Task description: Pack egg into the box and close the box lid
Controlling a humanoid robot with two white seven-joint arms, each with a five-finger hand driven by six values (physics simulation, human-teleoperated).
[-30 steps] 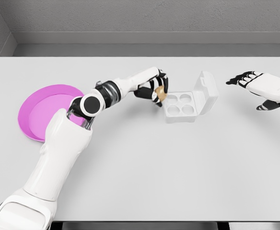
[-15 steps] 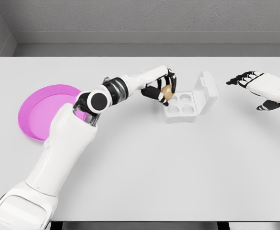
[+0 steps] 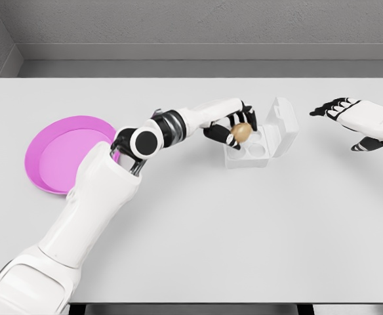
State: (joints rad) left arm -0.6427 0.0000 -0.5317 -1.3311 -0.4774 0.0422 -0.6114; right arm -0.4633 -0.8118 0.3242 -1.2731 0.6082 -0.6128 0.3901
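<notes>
Egg (image 3: 241,132), brown, sits in the left hand (image 3: 234,125), whose fingers curl around it over the box's (image 3: 257,146) far-left cup. Its long axis seems to run roughly sideways, though the fingers cover too much to tell which end points where. The box stands open on the table (image 3: 244,223), lid (image 3: 284,125) tilted up at the right. No writing shows anywhere. The right hand (image 3: 343,110) hovers well right of the box, fingers spread, holding nothing. A pink plate (image 3: 60,154) lies far left.
</notes>
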